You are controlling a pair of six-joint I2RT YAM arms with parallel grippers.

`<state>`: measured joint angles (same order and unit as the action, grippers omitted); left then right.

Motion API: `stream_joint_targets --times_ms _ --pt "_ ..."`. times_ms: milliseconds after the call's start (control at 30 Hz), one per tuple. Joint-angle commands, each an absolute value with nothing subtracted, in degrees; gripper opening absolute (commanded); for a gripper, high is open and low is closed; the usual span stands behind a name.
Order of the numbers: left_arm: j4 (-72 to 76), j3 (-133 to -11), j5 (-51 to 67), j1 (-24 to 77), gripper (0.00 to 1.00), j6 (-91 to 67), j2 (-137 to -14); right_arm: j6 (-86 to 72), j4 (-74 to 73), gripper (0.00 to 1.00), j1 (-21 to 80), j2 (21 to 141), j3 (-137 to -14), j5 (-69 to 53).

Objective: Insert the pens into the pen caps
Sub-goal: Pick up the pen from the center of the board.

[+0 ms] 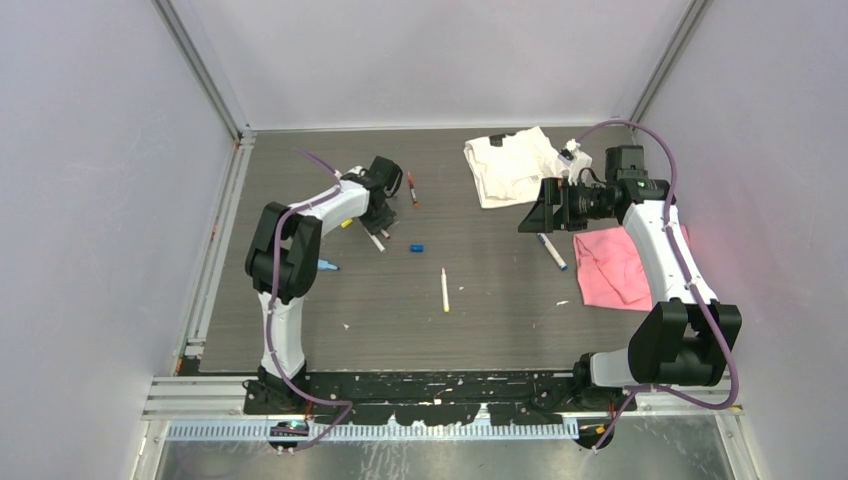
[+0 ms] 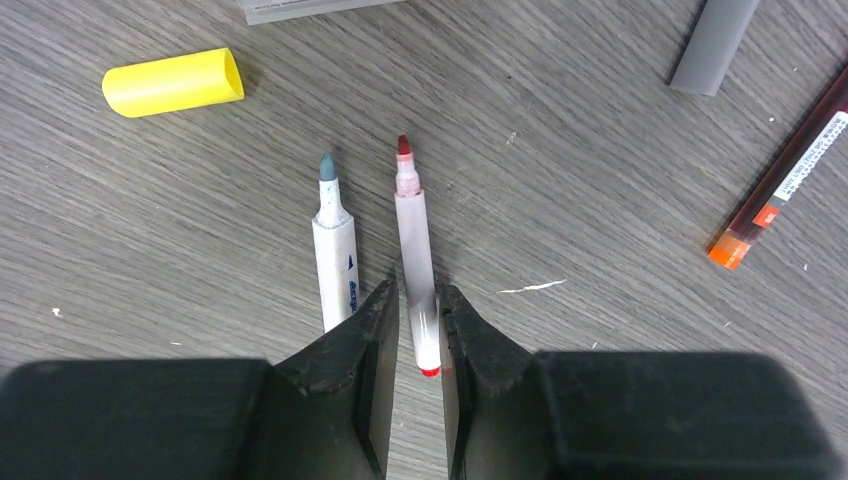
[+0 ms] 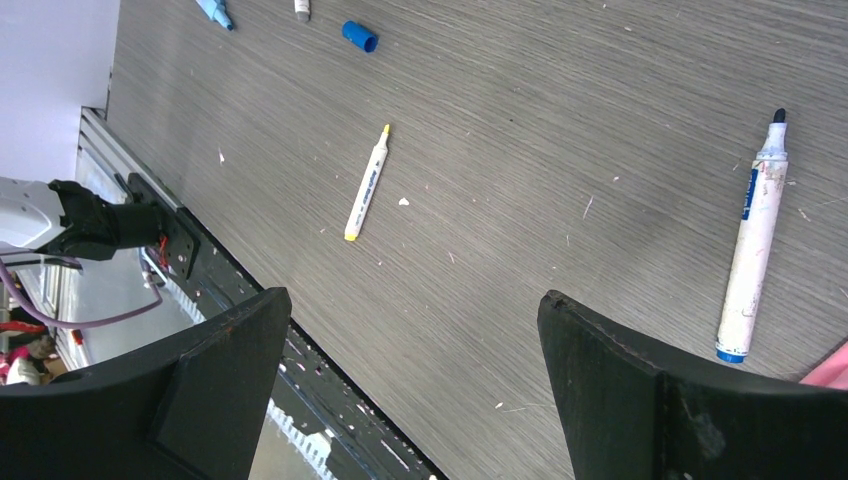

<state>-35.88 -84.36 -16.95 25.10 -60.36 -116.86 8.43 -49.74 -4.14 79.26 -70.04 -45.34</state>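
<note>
**A:** Since the left gripper (image 2: 418, 300) is closing on the red-tipped pen (image 2: 413, 235), why is it placed so far back?

**B:** My guess is that this leaves the tip free. The jaws are closing around the barrel's rear end at lower centre of the left wrist view, so the whole front half sticks out, ready to meet a cap. The pen isn't off the table (image 2: 600, 380) yet.

**A:** What about the grey-tipped pen (image 2: 335, 250) just beside it?

**B:** It lies parallel, outside the left finger (image 2: 375, 335), so the grasp seems placed to take one pen only.

**A:** Which cap, then?

**B:** I see no red one. The yellow cap (image 2: 175, 82) lies at upper left and a grey cap (image 2: 713, 45) at the top right edge. The dark red pen (image 2: 790, 165) runs down the right side.

**A:** And the right gripper (image 3: 415, 297)?

**B:** It's spread wide and holding nothing, hovering above the table. The yellow-tipped pen (image 3: 367, 185) lies in the centre of its view, the blue cap (image 3: 360, 36) is near the top, and a blue-ended pen (image 3: 755, 240) is at the right. It looks placed to fetch a cap or receive the pen.
</note>
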Motion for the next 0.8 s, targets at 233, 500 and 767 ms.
stream_joint_targets --times_ms 233,500,767 --pt "-39.41 -86.36 -17.65 26.02 0.11 -56.45 -120.5 7.76 -48.35 1.0 -4.13 77.65 -70.14 -46.97" --pt "-36.07 -85.64 -16.58 26.51 0.01 -51.8 -114.19 6.68 -47.15 1.0 -4.13 77.63 -69.03 -48.58" --pt "-25.18 -78.29 -8.15 27.82 0.01 -46.13 -99.73 2.82 -43.99 0.94 -2.99 78.12 -68.03 -53.57"
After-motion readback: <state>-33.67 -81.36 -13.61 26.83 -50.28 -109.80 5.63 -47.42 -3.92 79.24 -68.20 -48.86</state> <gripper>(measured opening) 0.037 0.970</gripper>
